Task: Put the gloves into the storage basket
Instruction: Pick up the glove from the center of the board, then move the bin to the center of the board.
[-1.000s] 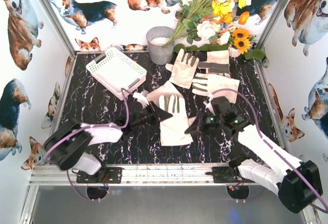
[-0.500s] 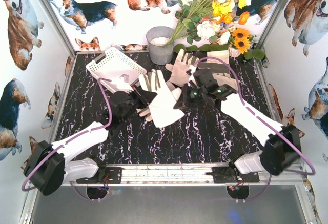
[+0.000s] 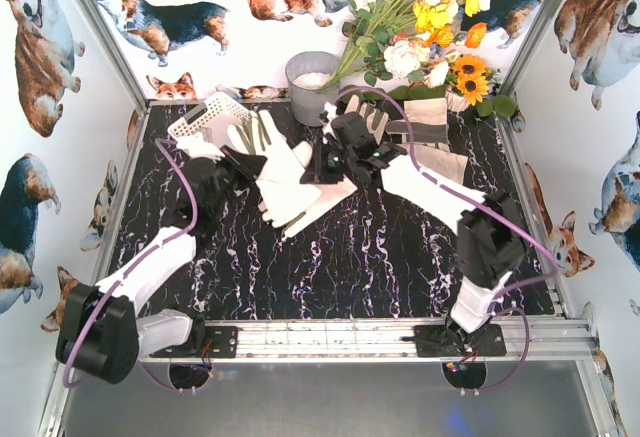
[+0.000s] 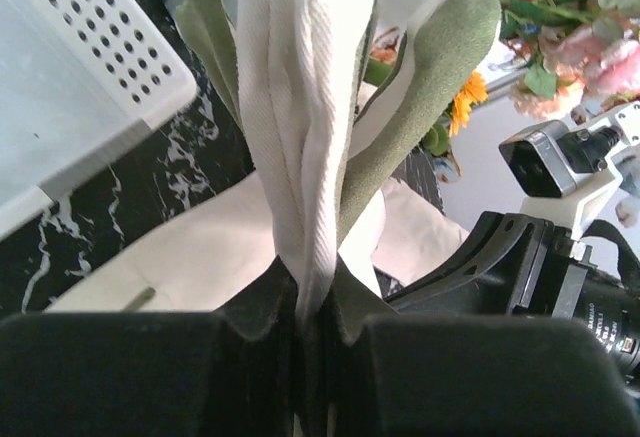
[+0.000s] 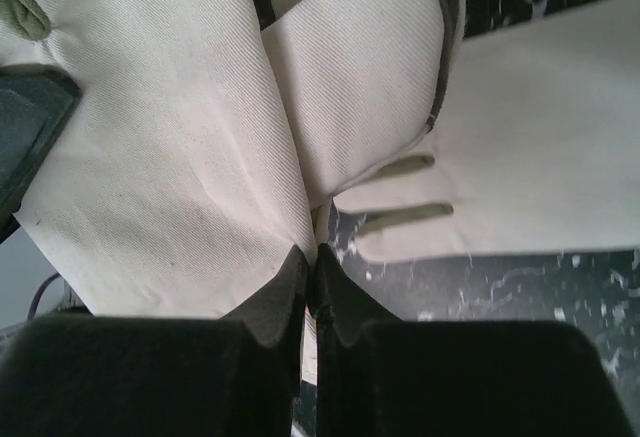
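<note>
surroundings: grey bucket [image 3: 312,87] stood at rear of table [image 3: 400,257], near basket [image 3: 203,120] on its right. flower bunch [image 3: 420,12] leaned over rear right corner. corgi-print walls [image 3: 40,77] closed 3 sides.

obstructions: glove [image 3: 285,182] was held off the table btwn both arms, fingers pointing up-left. in top view those fingers overlapped basket's right end and hid part of it. left arm covered basket's near edge. right arm lay across the rear gloves.

end effectors: left gripper [image 3: 250,165] was clamped on glove's left side. its wrist view showed jaws pressed together on folded cream and grey-green layers [image 4: 300,107], w/ basket's perforated wall [image 4: 120,47] at upper left. right gripper [image 3: 326,165] was clamped on glove's right side. its wrist view showed jaws pinched on a cream fabric edge [image 5: 170,157], w/ another glove [image 5: 540,177] flat on table below.

task item location: held glove was beside basket, not inside it.

qty:
- basket: 1
- bucket: 1
- grippers: 2, both gripping
- gloves held: 1 seen; extra layers could be a 2nd, cannot tell
- gloves on table, rear right: 3, i.e. one [image 3: 372,117] behind right gripper, one w/ dark band [image 3: 432,112], one [image 3: 450,162] partly under right arm
</note>
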